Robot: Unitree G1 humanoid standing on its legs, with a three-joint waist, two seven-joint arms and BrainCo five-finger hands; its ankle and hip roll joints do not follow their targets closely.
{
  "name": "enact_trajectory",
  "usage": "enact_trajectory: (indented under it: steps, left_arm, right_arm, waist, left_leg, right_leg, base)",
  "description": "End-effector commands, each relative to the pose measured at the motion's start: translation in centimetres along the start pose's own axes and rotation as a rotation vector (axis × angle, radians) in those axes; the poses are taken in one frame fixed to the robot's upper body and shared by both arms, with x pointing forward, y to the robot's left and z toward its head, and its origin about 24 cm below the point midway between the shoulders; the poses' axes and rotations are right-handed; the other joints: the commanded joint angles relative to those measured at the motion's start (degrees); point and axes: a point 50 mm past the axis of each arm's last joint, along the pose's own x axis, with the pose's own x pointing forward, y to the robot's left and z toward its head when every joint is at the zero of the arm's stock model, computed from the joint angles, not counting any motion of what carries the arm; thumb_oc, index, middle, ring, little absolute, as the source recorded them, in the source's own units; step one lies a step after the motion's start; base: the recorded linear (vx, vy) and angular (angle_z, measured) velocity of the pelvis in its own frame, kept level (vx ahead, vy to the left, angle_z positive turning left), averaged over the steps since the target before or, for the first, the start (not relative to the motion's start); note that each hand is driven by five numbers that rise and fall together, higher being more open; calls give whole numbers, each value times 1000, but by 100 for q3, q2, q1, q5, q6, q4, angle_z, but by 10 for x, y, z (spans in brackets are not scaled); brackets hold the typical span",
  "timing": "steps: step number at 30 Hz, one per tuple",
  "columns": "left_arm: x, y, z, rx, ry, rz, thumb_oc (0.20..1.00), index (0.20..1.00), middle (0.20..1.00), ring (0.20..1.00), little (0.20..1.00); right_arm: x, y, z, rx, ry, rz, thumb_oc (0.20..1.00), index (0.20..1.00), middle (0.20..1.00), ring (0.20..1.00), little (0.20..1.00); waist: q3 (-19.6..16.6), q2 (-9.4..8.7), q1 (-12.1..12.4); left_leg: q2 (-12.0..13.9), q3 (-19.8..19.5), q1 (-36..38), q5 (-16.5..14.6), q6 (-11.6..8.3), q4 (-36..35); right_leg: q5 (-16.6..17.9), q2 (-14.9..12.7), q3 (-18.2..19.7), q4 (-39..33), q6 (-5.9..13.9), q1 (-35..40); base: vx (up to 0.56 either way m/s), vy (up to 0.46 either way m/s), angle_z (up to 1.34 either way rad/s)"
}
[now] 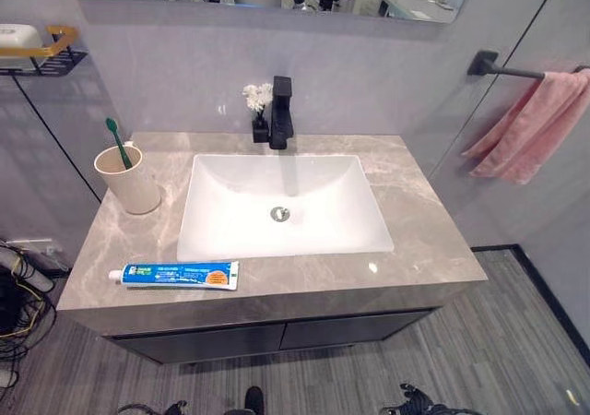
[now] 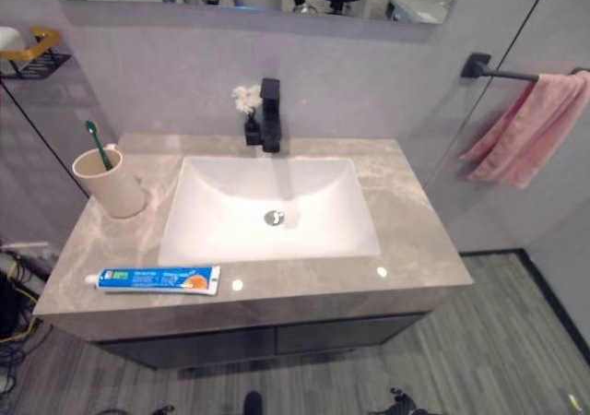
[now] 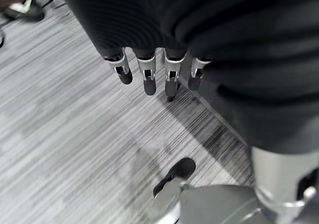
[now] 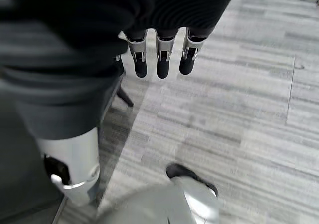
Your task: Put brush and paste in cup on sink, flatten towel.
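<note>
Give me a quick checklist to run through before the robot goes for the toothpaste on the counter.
1. Toothbrush standing in cup: ok.
2. Toothpaste in cup: not ok, it lies flat by the counter's front edge.
3. Room left in the cup: ok, likely.
4. Left hand free: ok, fingers straight, hanging over the floor.
5. Right hand free: ok, same.
6. Towel flattened: not ok, bunched on the bar.

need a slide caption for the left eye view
Green toothbrush already in the beige cup, toothpaste tube lying flat on the counter's front edge, pink towel bunched on its rail.
</note>
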Motion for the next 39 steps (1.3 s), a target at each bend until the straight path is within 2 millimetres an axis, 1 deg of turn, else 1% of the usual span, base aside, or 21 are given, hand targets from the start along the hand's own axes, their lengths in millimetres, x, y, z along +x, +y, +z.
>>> enact_trajectory:
  steps: [1, 3, 7, 10, 12, 15, 17, 18, 19, 20, 21, 22, 26, 29, 30, 32, 34, 35, 36, 37, 39]
  left_arm:
    - [0, -7, 5, 48, -27, -26, 1000, 1000, 1000, 1000, 1000]
    - [0, -9, 4, 55, -24, -30, 1000, 1000, 1000, 1000, 1000]
    - [-1, -9, 0, 73, -11, -34, 1000, 1000, 1000, 1000, 1000]
    - [-1, -8, -5, 83, 16, -32, 1000, 1000, 1000, 1000, 1000]
    - [-1, -5, -9, 50, 31, -15, 1000, 1000, 1000, 1000, 1000]
    - [0, 2, -4, -3, 14, 15, 1000, 1000, 1000, 1000, 1000]
    - [0, 4, 3, -1, -13, 28, 1000, 1000, 1000, 1000, 1000]
    - [1, 8, 13, 19, -53, 50, 1000, 1000, 1000, 1000, 1000]
    - [1, 8, 13, 19, -54, 50, 1000, 1000, 1000, 1000, 1000]
    - [2, 9, 17, 29, -70, 54, 1000, 1000, 1000, 1000, 1000]
    - [2, 9, 21, 33, -81, 63, 1000, 1000, 1000, 1000, 1000]
    - [2, 8, 20, 32, -78, 60, 1000, 1000, 1000, 1000, 1000]
    - [0, -5, 5, 45, -32, 26, 1000, 1000, 1000, 1000, 1000]
    - [0, -6, 4, 57, -32, 18, 1000, 1000, 1000, 1000, 1000]
    - [0, -6, 6, 65, -41, 18, 1000, 1000, 1000, 1000, 1000]
    - [0, -4, 12, 100, -70, 20, 1000, 1000, 1000, 1000, 1000]
    - [0, -5, 13, 115, -83, 20, 1000, 1000, 1000, 1000, 1000]
    - [0, -1, 19, 162, -132, 35, 1000, 1000, 1000, 1000, 1000]
    - [0, -1, 19, 162, -132, 35, 1000, 1000, 1000, 1000, 1000]
    - [-2, 4, 27, 208, -210, 55, 1000, 1000, 1000, 1000, 1000]
    - [-9, 13, 34, 251, -324, 71, 1000, 1000, 1000, 1000, 1000]
  right_arm:
    - [0, -16, 1, -30, -7, -37, 1000, 1000, 1000, 1000, 1000]
    - [1, -16, 5, -37, -26, -36, 1000, 1000, 1000, 1000, 1000]
    - [1, -16, 14, -46, -56, -36, 1000, 1000, 1000, 1000, 1000]
    - [2, -10, 18, -70, -77, -15, 1000, 1000, 1000, 1000, 1000]
    - [1, -5, 13, -109, -63, 2, 1000, 1000, 1000, 1000, 1000]
    - [1, -6, 8, -186, -39, 11, 1000, 1000, 1000, 1000, 1000]
    - [0, -14, 5, -198, -32, -18, 1000, 1000, 1000, 1000, 1000]
    - [0, -31, 7, -147, -37, -85, 1000, 1000, 1000, 1000, 1000]
    - [0, -31, 7, -147, -38, -86, 1000, 1000, 1000, 1000, 1000]
    - [0, -37, 9, -124, -43, -110, 1000, 1000, 1000, 1000, 1000]
    - [0, -44, 10, -90, -50, -144, 1000, 1000, 1000, 1000, 1000]
    - [-1, -46, 8, -68, -42, -149, 1000, 1000, 1000, 1000, 1000]
    - [-1, -50, 8, -54, -42, -163, 1000, 1000, 1000, 1000, 1000]
    - [-1, -49, 5, -58, -35, -157, 1000, 1000, 1000, 1000, 1000]
    - [-1, -49, 5, -62, -32, -156, 1000, 1000, 1000, 1000, 1000]
    - [-2, -49, 1, -45, -17, -161, 1000, 1000, 1000, 1000, 1000]
    - [-2, -49, 0, -42, -12, -162, 1000, 1000, 1000, 1000, 1000]
    - [-2, -50, 2, -52, -15, -166, 1000, 1000, 1000, 1000, 1000]
    - [-2, -50, 2, -52, -15, -166, 1000, 1000, 1000, 1000, 1000]
    - [-1, -51, 11, -84, -51, -171, 1000, 1000, 1000, 1000, 1000]
    - [-1, -53, 20, -99, -102, -186, 1000, 1000, 1000, 1000, 1000]
  waist:
    - [19, 131, 112]
    - [79, 123, 134]
    - [242, 131, 121]
    - [316, 71, 107]
    - [290, -2, 209]
    - [289, 43, 263]
    - [342, 73, 285]
    - [491, 122, 232]
    - [487, 128, 223]
    - [530, 153, 200]
    - [528, 181, 103]
    - [522, 195, 88]
    - [377, 203, 143]
    - [285, 255, 130]
    - [254, 321, 132]
    - [231, 418, 83]
    - [231, 440, 94]
    - [213, 480, 122]
    - [215, 477, 127]
    - [241, 499, 194]
    - [274, 505, 262]
  left_leg:
    - [202, 178, -132, -354, -165, 439]
    - [210, 241, -134, -350, -150, 368]
    - [274, 266, -112, -271, -136, 232]
    - [289, 296, -135, -231, -160, 212]
    - [295, 328, -132, -204, -206, 163]
    - [312, 158, -231, -54, -329, 79]
    - [305, 93, -405, -32, -405, 211]
    - [366, 224, -746, 18, -543, 605]
    - [369, 212, -769, 7, -545, 632]
    - [454, 383, -835, 66, -599, 685]
    - [726, 877, -819, 180, -671, 622]
    - [889, 1056, -694, 226, -699, 518]
    - [983, 420, -498, 122, -745, 484]
    - [1190, 246, -294, 146, -793, 354]
    - [1159, 101, -202, 125, -786, 195]
    - [1068, 119, -111, 132, -787, -10]
    - [971, 56, -84, 92, -753, -18]
    - [819, 65, -41, 12, -685, -40]
    - [815, 70, -37, 11, -682, -40]
    - [660, 106, -31, -69, -603, -40]
    - [536, 112, -37, -119, -542, -58]
  right_leg:
    - [974, 54, 122, -300, 322, -205]
    - [1158, 0, 135, -265, 418, -388]
    - [1295, 71, 170, 106, 442, -764]
    - [1204, 116, -16, 7, 318, -880]
    - [1207, 49, -279, -368, 247, -754]
    - [1204, 123, -342, -643, 152, -658]
    - [1240, 92, -483, -813, 116, -591]
    - [1275, 22, -676, -925, 68, -574]
    - [1276, 25, -688, -927, 66, -578]
    - [1283, 11, -767, -944, 55, -592]
    - [1282, -36, -920, -971, 66, -575]
    - [1265, -52, -994, -972, 65, -541]
    - [1331, -132, -896, -1083, 90, -438]
    - [1262, -294, -902, -951, 123, -493]
    - [1233, -318, -899, -899, 152, -502]
    - [1278, -467, -964, -828, 225, -486]
    - [1320, -552, -965, -839, 269, -476]
    - [1409, -708, -942, -868, 353, -453]
    - [1411, -711, -938, -871, 356, -451]
    - [1534, -877, -909, -903, 458, -475]
    - [1652, -1017, -881, -921, 542, -507]
  base:
    - [-110, 128, -19]
    - [-82, 71, -20]
    - [-87, 45, -28]
    - [-79, -32, -40]
    - [-19, -126, -15]
    - [-29, -158, 14]
    - [-106, -177, 38]
    - [-149, -136, 64]
    - [-168, -87, 109]
    - [-85, -14, 120]
    - [-85, 2, 112]
    - [-43, 16, 86]
    - [26, 70, 21]
    - [27, 180, -9]
    - [39, 197, -1]
    - [24, 254, 10]
    - [16, 235, 33]
    - [21, 185, 26]
    - [17, 371, 16]
    - [-11, 252, 5]
    - [-28, 272, -21]
